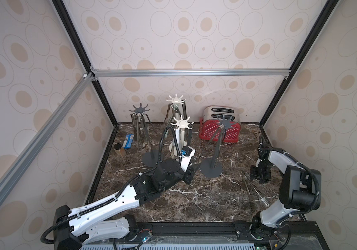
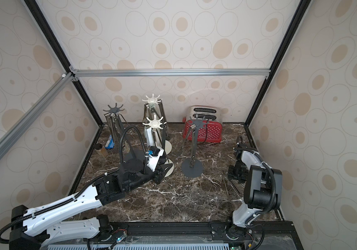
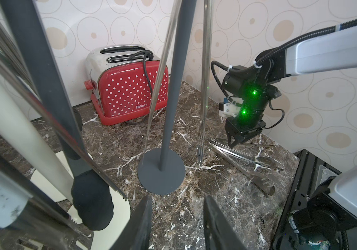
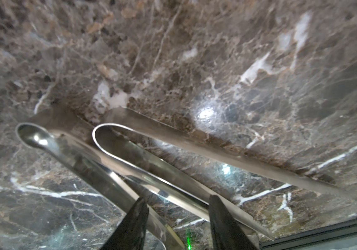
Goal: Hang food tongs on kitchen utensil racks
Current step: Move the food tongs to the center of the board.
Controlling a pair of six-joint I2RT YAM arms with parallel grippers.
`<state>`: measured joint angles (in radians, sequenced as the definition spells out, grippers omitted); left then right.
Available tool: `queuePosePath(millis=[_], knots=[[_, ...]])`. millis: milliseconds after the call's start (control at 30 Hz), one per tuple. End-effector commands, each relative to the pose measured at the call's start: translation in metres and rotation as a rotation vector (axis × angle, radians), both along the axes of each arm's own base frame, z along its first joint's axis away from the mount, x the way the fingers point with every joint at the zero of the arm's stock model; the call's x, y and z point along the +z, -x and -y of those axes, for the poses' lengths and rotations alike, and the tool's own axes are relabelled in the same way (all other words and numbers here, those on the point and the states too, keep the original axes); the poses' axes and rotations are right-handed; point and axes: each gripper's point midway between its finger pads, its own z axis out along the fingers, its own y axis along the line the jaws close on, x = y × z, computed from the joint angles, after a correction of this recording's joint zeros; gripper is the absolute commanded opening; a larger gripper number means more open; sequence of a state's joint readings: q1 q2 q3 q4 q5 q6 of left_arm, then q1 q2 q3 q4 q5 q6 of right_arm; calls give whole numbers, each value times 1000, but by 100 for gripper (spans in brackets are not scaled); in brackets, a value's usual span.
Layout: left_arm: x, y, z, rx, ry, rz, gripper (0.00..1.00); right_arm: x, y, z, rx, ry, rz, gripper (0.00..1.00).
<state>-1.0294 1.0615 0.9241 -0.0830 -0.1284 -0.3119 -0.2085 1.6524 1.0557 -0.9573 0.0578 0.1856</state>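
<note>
While all four kitchen utensil racks (image 1: 224, 124) on the worktop (image 1: 195, 201) already carry hung tongs (image 1: 139, 132), loose steel tongs (image 3: 244, 160) lie unhung at its right side, the part-open right end effector (image 3: 235, 144) straddling one ungripped, the left end effector (image 3: 177, 223) open and empty

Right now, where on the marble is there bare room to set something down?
Bare: the front middle of the marble, bordered by the left arm, the near dark grey rack base and the right arm; also the strip between toaster and right arm. Crowded: the back-left racks, and the loose tongs under the right tool.
</note>
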Motion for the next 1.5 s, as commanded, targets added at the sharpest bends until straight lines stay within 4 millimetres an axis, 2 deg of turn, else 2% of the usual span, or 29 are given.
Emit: queuePosePath(millis=[0,300,567,767,933,1333,1467], knots=[[-3,-3,-2,21,-6,-8,39,0,-2,6,0,38,-12,51],[-10,-5,4,24,-8,-30,40,-12,-7,-5,22,17,-29,49],[-10,-6,0,38,-14,-26,40,-21,-15,-16,32,-12,-30,46],[-14,-9,2,48,-30,-26,40,-21,-25,-24,25,-52,0,40],[-16,-10,3,49,-35,-28,40,-20,-29,-32,31,-95,13,30],[-16,-10,12,26,-27,-36,40,-7,-26,-39,38,-130,41,35],[-16,-10,14,20,-23,-38,40,-2,-24,-36,43,-109,47,36]])
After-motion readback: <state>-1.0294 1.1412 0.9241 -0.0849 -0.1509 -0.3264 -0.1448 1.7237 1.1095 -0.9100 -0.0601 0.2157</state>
